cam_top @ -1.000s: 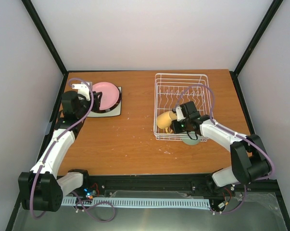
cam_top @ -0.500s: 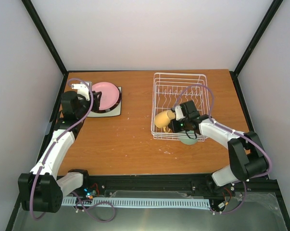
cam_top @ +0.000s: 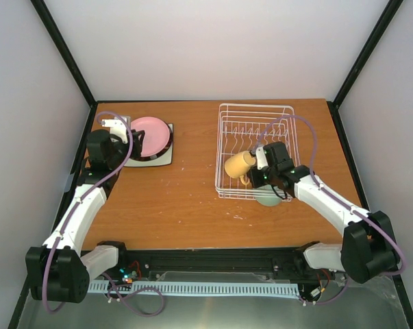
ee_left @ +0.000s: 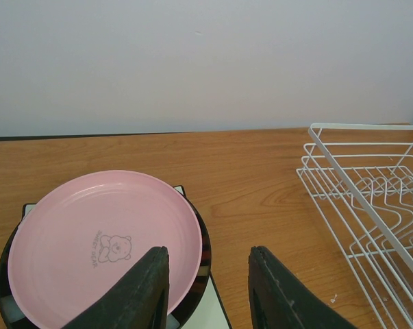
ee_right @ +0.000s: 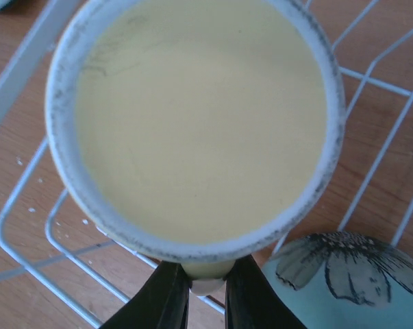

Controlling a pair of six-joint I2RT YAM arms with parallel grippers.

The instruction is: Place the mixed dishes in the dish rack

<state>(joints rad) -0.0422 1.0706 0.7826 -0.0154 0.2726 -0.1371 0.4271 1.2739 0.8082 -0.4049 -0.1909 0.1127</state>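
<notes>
wooden table (cam_top: 192, 199), white walls (cam_top: 213, 48), black posts (cam_top: 64, 51)

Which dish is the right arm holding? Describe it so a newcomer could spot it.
Start at the white wire dish rack on the right half of the table and go to its near-left corner. There the right end effector grips a pale yellow mug, tipped sideways: the only yellow dish in view.

Left claw (ee_left: 207, 274) parted, right claw (ee_right: 207, 288) clamped, both arms extended
</notes>
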